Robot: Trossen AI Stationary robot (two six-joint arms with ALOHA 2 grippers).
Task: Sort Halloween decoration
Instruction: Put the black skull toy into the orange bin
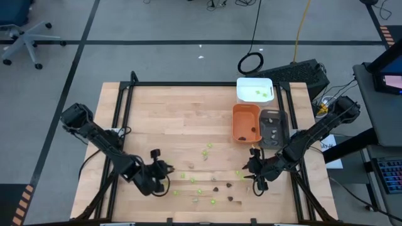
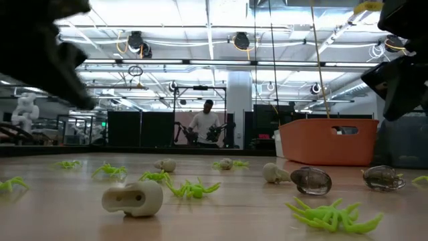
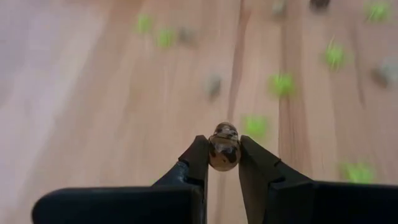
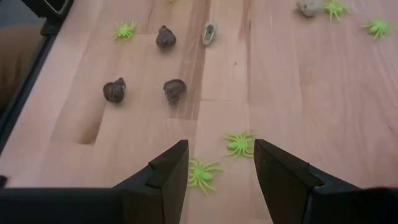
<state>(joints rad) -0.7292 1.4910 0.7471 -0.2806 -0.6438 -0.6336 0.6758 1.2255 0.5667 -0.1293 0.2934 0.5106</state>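
The left gripper (image 3: pixel 224 158) was closed on one dark brown piece (image 3: pixel 224 147), pinched at its middle between the two fingertips (image 3: pixel 200 155), with its upper half standing clear above them. The piece looked hard, glossy and rounded, so it would probably be light and stiff but inclined to slip or roll out of a narrow pinch; a hold across its widest part, as here, appeared the safest. Ahead of this gripper, lime-green pieces (image 3: pixel 283 84) and more dull-coloured ones lay scattered on the wooden table (image 3: pixel 93 93), blurred and well apart from the fingers.

The right gripper (image 4: pixel 217 165) stood wide and held nothing. Two lime-green spiders (image 4: pixel 238 144) lay between and just ahead of its fingers (image 4: pixel 166 171), one partly under the gap. These spiders looked like thin, soft plastic with splayed legs: very light, flexible and low to the surface, so the body rather than a leg would be the firmer place to take. Farther out from this gripper lay three dark brown pieces (image 4: pixel 175 90) and a pale beige-grey one (image 4: pixel 209 33).

In the high view, the left gripper (image 1: pixel 158 176) and the right gripper (image 1: pixel 256 171) worked the near edge of the table, with most of the pieces lying between them. Beyond the right gripper stood the orange tray (image 1: pixel 245 122), the grey tray (image 1: pixel 272 127) and the white tray (image 1: pixel 254 89).
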